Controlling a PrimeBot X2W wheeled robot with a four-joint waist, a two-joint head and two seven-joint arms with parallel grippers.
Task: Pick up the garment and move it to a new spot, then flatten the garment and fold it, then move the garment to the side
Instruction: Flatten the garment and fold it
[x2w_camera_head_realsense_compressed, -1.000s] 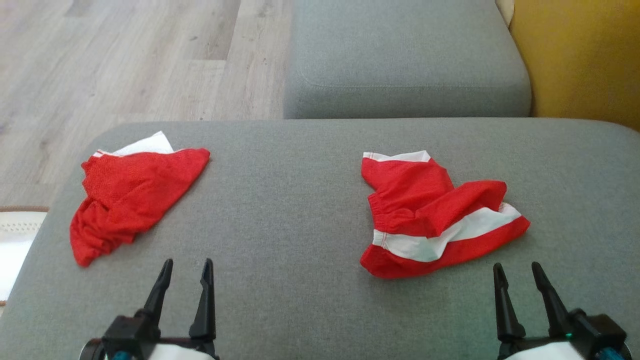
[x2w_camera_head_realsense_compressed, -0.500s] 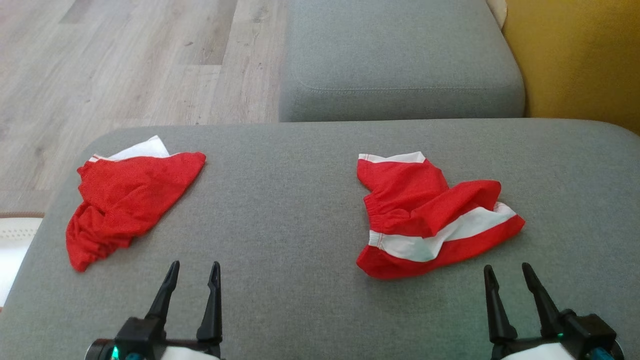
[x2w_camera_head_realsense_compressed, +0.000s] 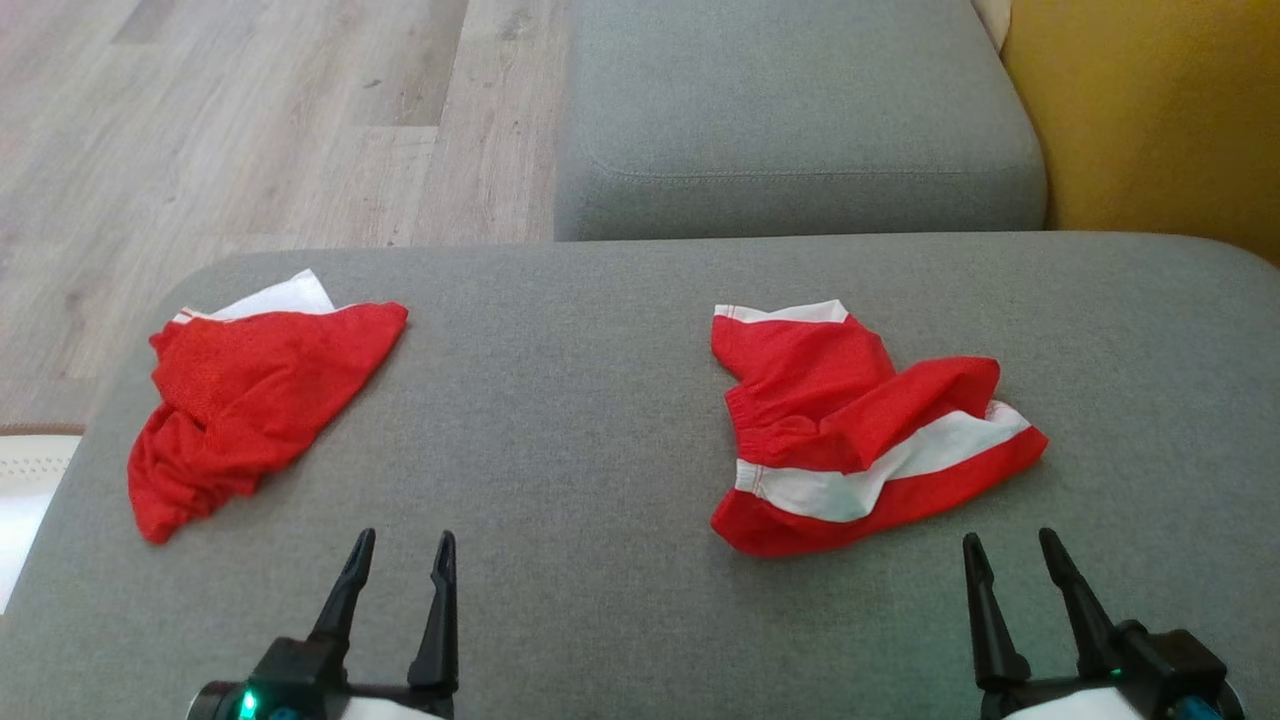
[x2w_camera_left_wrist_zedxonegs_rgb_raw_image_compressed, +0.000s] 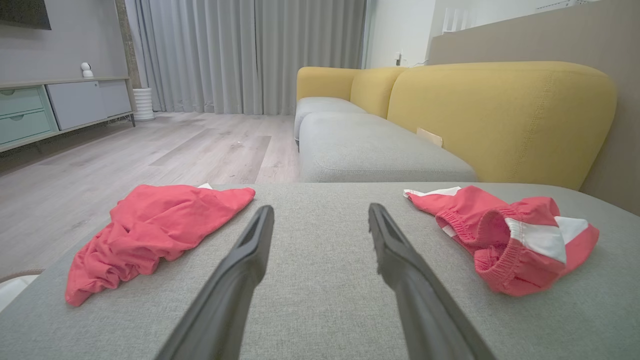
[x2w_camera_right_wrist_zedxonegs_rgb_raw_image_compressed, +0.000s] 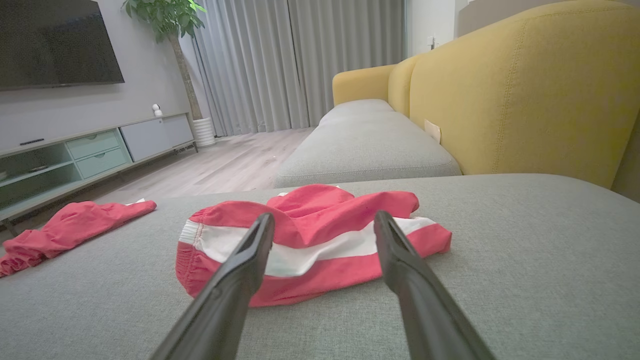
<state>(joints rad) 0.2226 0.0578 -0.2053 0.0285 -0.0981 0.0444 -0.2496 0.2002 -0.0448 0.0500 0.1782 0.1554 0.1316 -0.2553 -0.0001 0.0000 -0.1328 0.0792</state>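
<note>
Two crumpled red garments lie on the grey sofa seat (x2w_camera_head_realsense_compressed: 560, 400). The right garment (x2w_camera_head_realsense_compressed: 850, 430) has a broad white stripe and an elastic waistband. The left garment (x2w_camera_head_realsense_compressed: 245, 395) is plain red with a white corner at its far side. My left gripper (x2w_camera_head_realsense_compressed: 402, 540) stands open near the seat's front edge, between the two garments, touching neither. My right gripper (x2w_camera_head_realsense_compressed: 1005, 540) is open too, just short of the striped garment's near right end. From the right wrist the striped garment (x2w_camera_right_wrist_zedxonegs_rgb_raw_image_compressed: 310, 240) lies straight ahead beyond the open fingers. From the left wrist the plain garment (x2w_camera_left_wrist_zedxonegs_rgb_raw_image_compressed: 150, 235) is at the left.
A second grey seat cushion (x2w_camera_head_realsense_compressed: 800, 110) lies beyond, with a yellow backrest (x2w_camera_head_realsense_compressed: 1150, 120) on the right. Wooden floor (x2w_camera_head_realsense_compressed: 220, 120) is at the left past the seat's rounded edge. A pale rug or mat (x2w_camera_head_realsense_compressed: 25, 480) shows at the lower left.
The camera has shifted slightly, so the whole scene slid left. Both grippers sit a little lower in view, the left one further right and the right one further left. The garments lie as before.
</note>
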